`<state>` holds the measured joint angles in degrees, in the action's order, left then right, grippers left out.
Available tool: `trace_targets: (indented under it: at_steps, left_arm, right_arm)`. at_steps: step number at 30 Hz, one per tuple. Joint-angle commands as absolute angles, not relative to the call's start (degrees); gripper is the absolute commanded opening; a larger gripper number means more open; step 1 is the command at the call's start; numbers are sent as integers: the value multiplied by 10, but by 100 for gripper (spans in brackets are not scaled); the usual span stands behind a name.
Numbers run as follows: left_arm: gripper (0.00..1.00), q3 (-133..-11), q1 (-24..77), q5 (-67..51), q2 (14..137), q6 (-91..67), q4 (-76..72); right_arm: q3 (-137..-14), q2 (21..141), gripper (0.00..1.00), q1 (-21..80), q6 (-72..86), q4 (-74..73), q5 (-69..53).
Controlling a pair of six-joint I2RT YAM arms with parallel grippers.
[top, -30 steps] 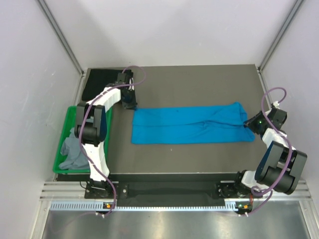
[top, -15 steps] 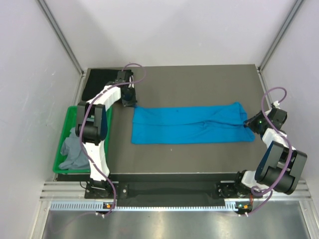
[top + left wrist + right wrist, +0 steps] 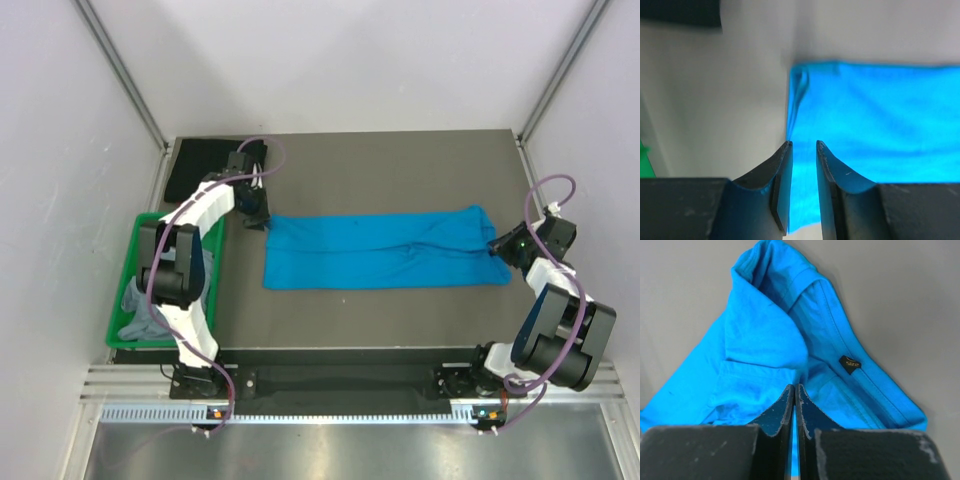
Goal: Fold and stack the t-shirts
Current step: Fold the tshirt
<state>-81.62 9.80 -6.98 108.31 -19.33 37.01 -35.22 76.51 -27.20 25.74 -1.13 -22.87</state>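
The left gripper (image 3: 803, 144) — fingers parted — hangs at the left edge of the blue t-shirt (image 3: 380, 250), cloth spreading ahead of it. The right gripper (image 3: 794, 386), fingers pressed together, pinches its collar end.

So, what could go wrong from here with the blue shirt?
1. The left tool stands open right at the edge of the blue t-shirt. If it closes there, it may catch only one layer, or nothing.
2. The right tool appears shut on the collar end. If it pulls alone, the folded strip could drag across the table or open up.
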Motion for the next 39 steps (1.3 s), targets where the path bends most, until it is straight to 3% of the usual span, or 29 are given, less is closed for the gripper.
trace_targets:
  at_steps: [1,26,34,39]
  left_arm:
    - [30,-786,97,-89,1051,-199,353]
    - [33,-722,101,-66,1040,-269,356]
    - [31,-726,101,-67,1049,-280,338]
    - [23,-726,101,-69,1048,-283,335]
  right_arm:
    - [-352,752,0,-279,265,23,-246]
    - [-352,751,0,-279,267,25,-254]
    - [-352,751,0,-279,265,26,-253]
    - [-352,758,0,-279,265,29,-254]
